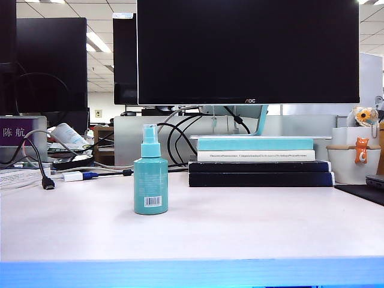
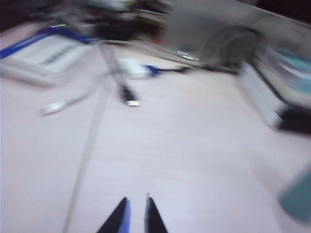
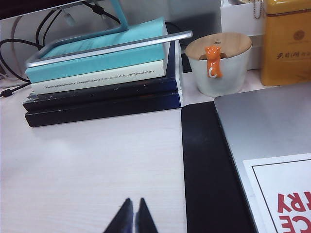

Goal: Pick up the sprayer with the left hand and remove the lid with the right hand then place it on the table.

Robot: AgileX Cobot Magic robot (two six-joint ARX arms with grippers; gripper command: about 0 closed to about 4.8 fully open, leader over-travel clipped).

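Standing upright on the table [image 1: 252,231]: sprayer [image 1: 150,180], lid [image 1: 149,132] on top, left of book stack [image 1: 259,162] | left gripper [image 2: 134,206]: closed, empty, above bare table | right gripper [image 3: 133,208]: closed, empty, near black mat [image 3: 206,165]

The left tool [image 2: 133,216] has slim pointed black tips, one blue-edged; the right tool [image 3: 131,216] is plain black.

Ceiling lights are glaring bright overhead, the desk [image 1: 252,228] is glowing evenly, and the left wrist view is smearing badly.
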